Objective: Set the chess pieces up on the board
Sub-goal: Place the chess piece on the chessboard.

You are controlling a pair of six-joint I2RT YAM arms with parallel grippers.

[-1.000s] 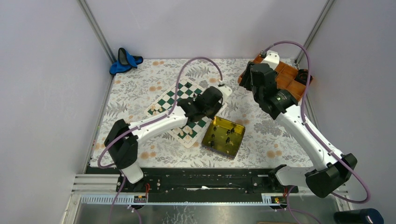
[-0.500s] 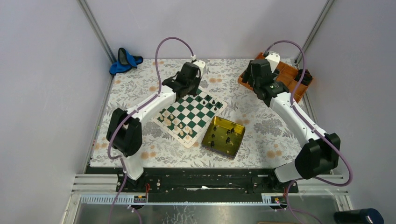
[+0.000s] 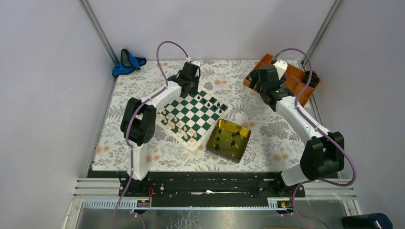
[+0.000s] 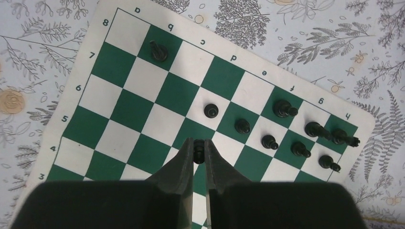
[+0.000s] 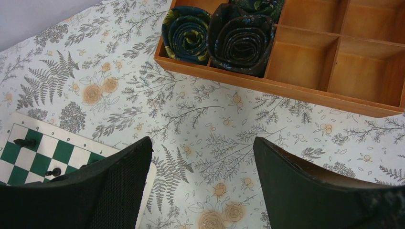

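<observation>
Piece (image 4: 198, 153) between closed left jaws

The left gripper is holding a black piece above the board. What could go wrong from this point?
1. The left gripper pinches the black piece only at its fingertips, so it may slip or tip on release.
2. The other black pieces stand close together near one corner of the board; lowering there could knock some over.
</observation>
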